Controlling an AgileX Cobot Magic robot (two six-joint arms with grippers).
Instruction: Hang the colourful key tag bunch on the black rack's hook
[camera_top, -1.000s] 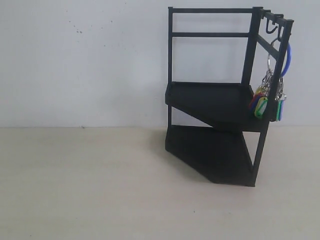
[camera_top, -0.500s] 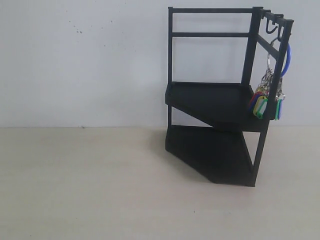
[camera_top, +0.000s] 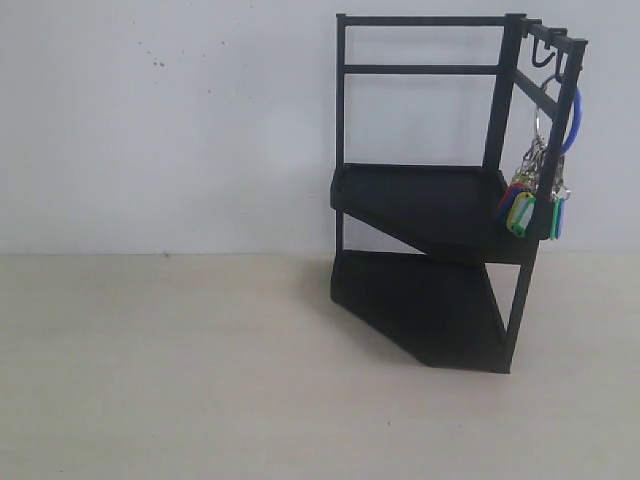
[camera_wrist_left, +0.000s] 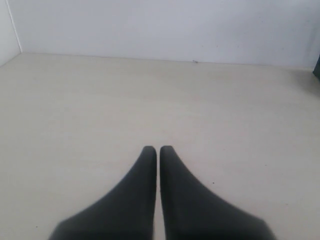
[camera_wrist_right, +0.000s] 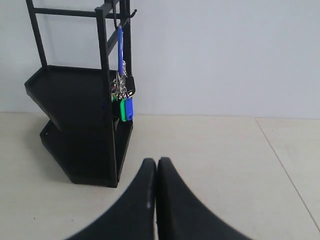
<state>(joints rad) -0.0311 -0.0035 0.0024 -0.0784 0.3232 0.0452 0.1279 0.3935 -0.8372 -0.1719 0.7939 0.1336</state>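
Note:
The black rack (camera_top: 430, 200) stands at the right of the table against the white wall. The colourful key tag bunch (camera_top: 535, 195) hangs by its blue loop (camera_top: 577, 115) from a hook on the rack's top side rail, tags dangling beside the upper shelf. In the right wrist view the same bunch (camera_wrist_right: 122, 95) hangs on the rack (camera_wrist_right: 75, 110), well apart from my right gripper (camera_wrist_right: 156, 161), which is shut and holds nothing. My left gripper (camera_wrist_left: 158, 149) is shut over bare table with nothing in it. Neither gripper shows in the exterior view.
A light wooden table (camera_top: 180, 370) runs up to a white wall (camera_top: 170, 120). A second small hook (camera_top: 541, 58) on the rack's rail carries nothing.
The hanging key tags sway slightly on the hook. My right gripper has also moved.

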